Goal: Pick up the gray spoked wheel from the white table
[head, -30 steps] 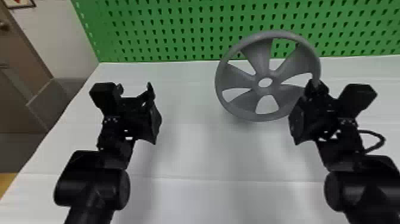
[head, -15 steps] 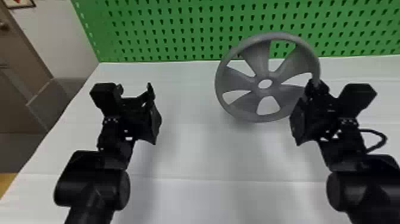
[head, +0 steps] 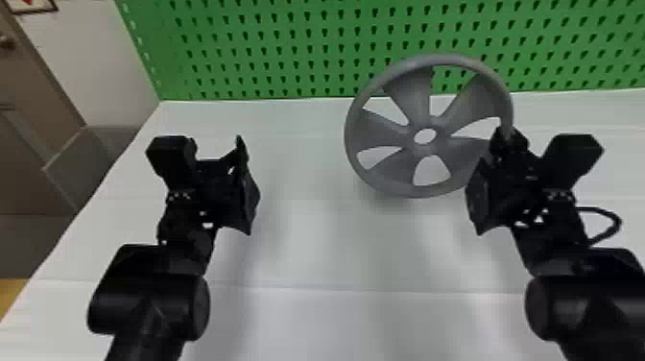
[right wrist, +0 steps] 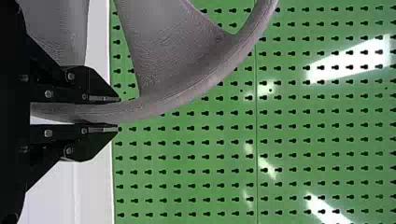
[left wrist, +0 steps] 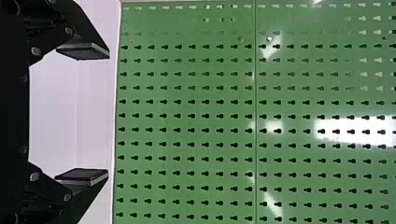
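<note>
The gray spoked wheel is held tilted up over the white table, a little right of its middle. My right gripper is shut on its right rim in the head view. In the right wrist view the wheel's rim runs between both fingers of the right gripper, with a broad spoke beside them. My left gripper is over the table's left part, well apart from the wheel. The left wrist view shows the left gripper open, its pads wide apart with nothing between them.
A green pegboard stands along the table's back edge, behind the wheel. Beyond the table's left edge are a brown door and a gray panel. A black cable loops out beside the right wrist.
Across the head view frames the wheel has sunk very slightly, staying in the right gripper. The left arm is starting to move slowly.
</note>
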You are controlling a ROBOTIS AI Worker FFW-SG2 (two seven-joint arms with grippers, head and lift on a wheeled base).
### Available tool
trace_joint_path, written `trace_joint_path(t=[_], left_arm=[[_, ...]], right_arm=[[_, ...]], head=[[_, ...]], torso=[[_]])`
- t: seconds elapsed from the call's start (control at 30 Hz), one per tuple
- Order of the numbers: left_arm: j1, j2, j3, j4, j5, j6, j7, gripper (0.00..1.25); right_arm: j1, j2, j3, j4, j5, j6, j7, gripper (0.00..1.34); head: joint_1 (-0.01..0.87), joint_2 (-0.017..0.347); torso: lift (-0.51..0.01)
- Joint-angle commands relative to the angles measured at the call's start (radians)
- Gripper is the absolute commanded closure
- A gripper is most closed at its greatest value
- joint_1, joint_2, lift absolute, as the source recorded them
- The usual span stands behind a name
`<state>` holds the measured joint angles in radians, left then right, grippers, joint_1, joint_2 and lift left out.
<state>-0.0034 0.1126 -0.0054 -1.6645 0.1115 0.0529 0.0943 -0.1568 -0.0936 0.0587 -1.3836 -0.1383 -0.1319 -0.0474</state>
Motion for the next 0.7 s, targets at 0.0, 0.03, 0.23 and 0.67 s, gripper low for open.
trace_joint_path(t=[0.0,0.03,0.23,0.67], left_arm=[[0.006,-0.002,0.008,0.000,-0.001,-0.001,0.010,0.36],[0.008,-0.002,0.012,0.000,-0.001,-0.001,0.012,0.36],[0.019,-0.007,0.035,0.000,-0.001,-0.015,0.016,0.36],[0.031,-0.008,0.053,0.000,-0.001,-0.019,0.016,0.36]], right_arm=[[-0.001,0.000,0.001,0.000,0.000,0.001,0.000,1.11],[-0.003,0.000,0.001,0.000,0.002,0.001,0.000,1.12],[-0.003,0.002,0.004,0.000,0.009,0.005,0.000,1.11],[-0.003,0.003,-0.007,0.000,0.013,0.005,0.000,1.11]], head=[[0.779,0.149],[0.779,0.149],[0.779,0.149],[0.779,0.149]], torso=[[-0.064],[-0.064],[-0.064],[-0.064]])
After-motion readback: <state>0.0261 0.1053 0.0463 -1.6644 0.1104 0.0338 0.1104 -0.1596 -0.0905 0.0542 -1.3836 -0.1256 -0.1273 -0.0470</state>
